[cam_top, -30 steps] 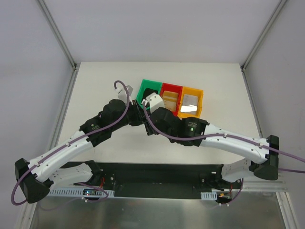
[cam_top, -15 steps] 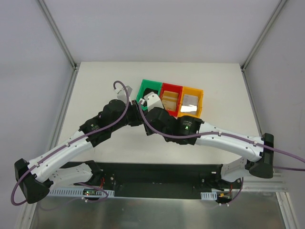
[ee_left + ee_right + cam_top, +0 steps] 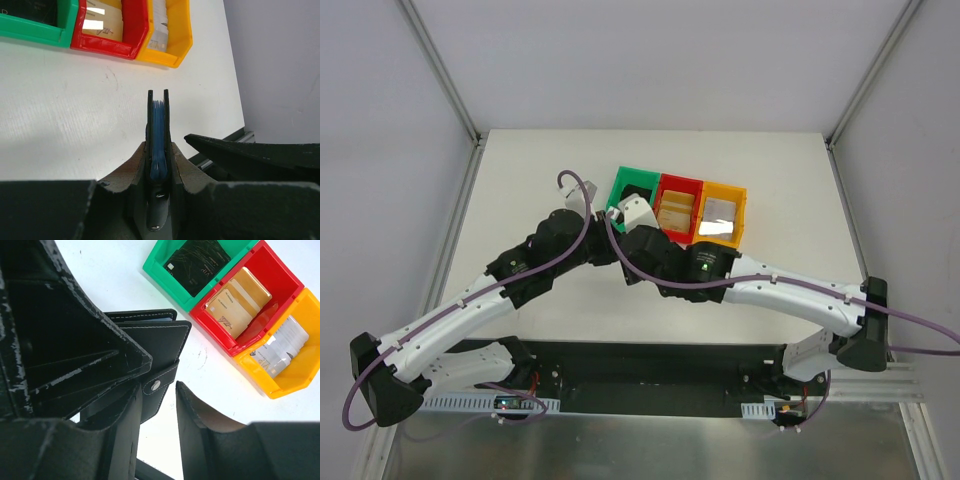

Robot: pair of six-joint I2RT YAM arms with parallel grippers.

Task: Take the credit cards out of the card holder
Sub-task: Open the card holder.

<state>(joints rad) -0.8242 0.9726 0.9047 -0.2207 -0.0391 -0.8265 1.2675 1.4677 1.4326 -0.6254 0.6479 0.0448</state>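
Item 1, card holder: small black folding wallet, blue lining and card edges showing between its two covers. Location: left of the table's middle, just near of the green bin. In the top view the two wrists hide it.

Item 2, left gripper: clamped narrow on the card holder, one finger pressed flat on each cover. The holder's open edge points away from the wrist.

Item 3, closure tab: black strap with white stitching and a silver snap, hanging off the holder's near corner.

Item 4, right gripper: jaws partly apart, with bare table showing between them. The closure tab lies at the fingertips, against the left finger. Whether the right finger touches it, I cannot tell.

Item 5, green bin: far left of the row of three bins, holding dark cards.

Item 6, red bin: middle of the row, touching the green bin. It holds a stack of tan cards.

Item 7, yellow bin: right end of the row, touching the red bin. It holds pale silver-grey cards.

Item 8, both arms: they reach in from the near corners, and their wrists meet just near of the green bin
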